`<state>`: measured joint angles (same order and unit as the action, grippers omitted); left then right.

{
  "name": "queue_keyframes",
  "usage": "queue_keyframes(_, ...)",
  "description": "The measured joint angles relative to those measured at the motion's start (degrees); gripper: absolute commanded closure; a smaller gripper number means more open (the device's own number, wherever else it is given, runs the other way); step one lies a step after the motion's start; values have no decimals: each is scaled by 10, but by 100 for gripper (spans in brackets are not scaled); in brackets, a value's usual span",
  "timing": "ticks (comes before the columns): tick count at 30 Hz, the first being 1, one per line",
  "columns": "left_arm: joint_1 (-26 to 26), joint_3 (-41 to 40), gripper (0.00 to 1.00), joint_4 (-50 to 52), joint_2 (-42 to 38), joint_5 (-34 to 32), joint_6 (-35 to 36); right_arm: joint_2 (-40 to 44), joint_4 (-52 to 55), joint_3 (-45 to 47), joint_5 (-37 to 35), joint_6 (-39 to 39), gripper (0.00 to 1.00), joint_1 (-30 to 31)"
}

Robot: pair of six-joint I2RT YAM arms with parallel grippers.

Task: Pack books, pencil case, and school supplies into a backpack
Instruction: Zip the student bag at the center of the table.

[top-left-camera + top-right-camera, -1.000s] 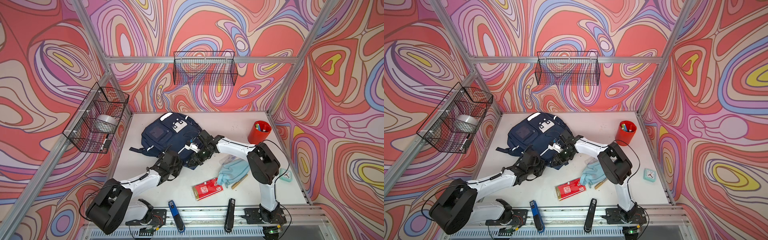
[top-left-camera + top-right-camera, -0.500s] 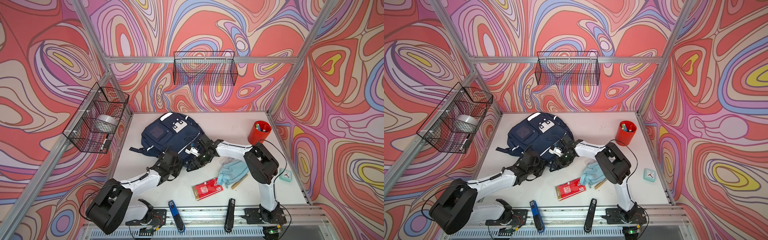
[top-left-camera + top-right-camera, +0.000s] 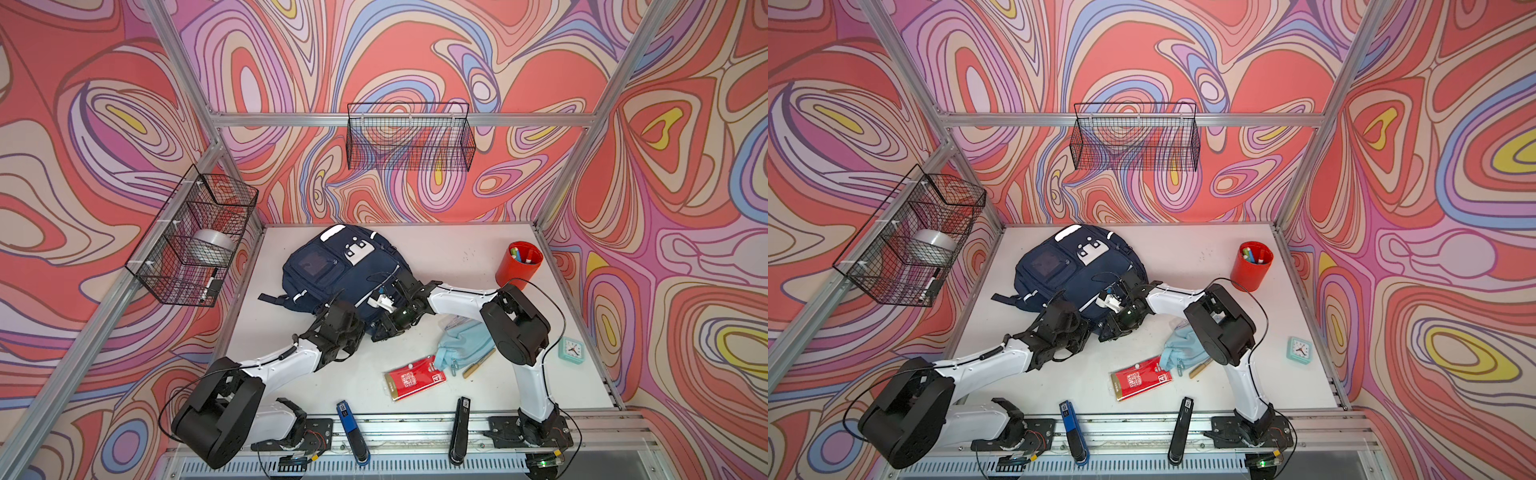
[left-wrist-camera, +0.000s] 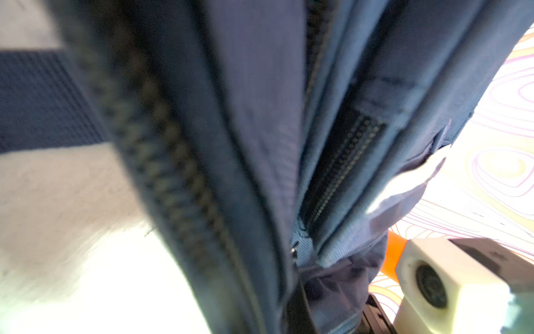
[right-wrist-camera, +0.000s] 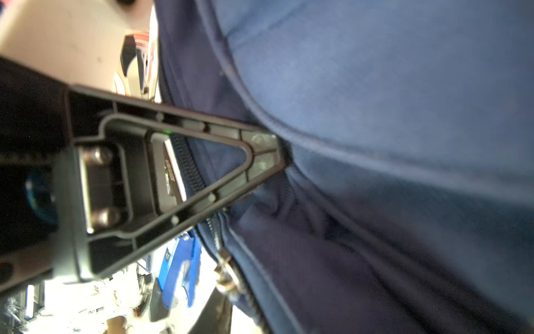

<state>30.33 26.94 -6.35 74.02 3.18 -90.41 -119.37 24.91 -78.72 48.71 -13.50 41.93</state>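
Note:
The navy backpack [image 3: 345,270] lies flat at the back left of the table in both top views. My left gripper [image 3: 358,329] is at its near edge; the left wrist view is filled by the backpack's fabric and zip teeth [image 4: 179,179], with the jaws shut on the fabric. My right gripper [image 3: 385,330] is beside it at the same edge. One finger [image 5: 260,150] presses into a puckered fold, with the other hidden. The light-blue pencil case [image 3: 459,347], red packet [image 3: 414,377], tan stick [image 3: 478,363] and clear packet [image 3: 455,322] lie by the right arm. The books are out of view.
A red cup of markers [image 3: 518,262] stands at the back right and a small teal clock [image 3: 571,351] at the right edge. Blue stapler [image 3: 352,432] and black stapler [image 3: 459,428] lie on the front rail. Wire baskets hang on the back wall [image 3: 409,139] and left wall [image 3: 195,237].
My right gripper has slid along the backpack towards its near edge and its jaws have closed in on the fabric. The left arm has stayed put.

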Motion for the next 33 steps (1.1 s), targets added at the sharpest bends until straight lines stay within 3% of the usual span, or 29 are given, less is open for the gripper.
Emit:
queue_keyframes(6,1,0,100,0,1,-1,0,0,-14,2,8,2,91,-1)
queue_keyframes(13,4,1,100,-3,4,-2,0,2,-5,-5,10,10,85,-8)
queue_keyframes(18,4,2,100,-3,5,-2,0,2,5,-18,10,20,100,-11)
queue_keyframes(33,-1,12,100,10,-40,1,34,35,139,-68,-42,121,100,-41)
